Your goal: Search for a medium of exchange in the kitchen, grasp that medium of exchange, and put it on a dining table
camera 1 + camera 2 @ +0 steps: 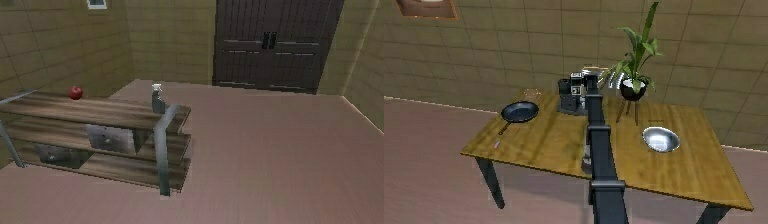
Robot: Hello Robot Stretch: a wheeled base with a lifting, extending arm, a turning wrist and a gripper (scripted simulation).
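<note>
You've got a matt wood-grain table, glossy metal bowl, matt black pan, plank-wood shelf on grey metal posts, dark panelled wood door

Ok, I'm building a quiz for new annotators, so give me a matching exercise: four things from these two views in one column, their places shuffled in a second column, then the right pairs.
Things
1. frying pan
2. metal bowl
3. potted plant
4. red apple

Places
A. on top of the wooden shelf unit, forward view
B. on the right part of the wooden table, arm side view
C. at the table's far side, by the wall
D. on the table's left part, arm side view

Pairs: 1-D, 2-B, 3-C, 4-A
</note>
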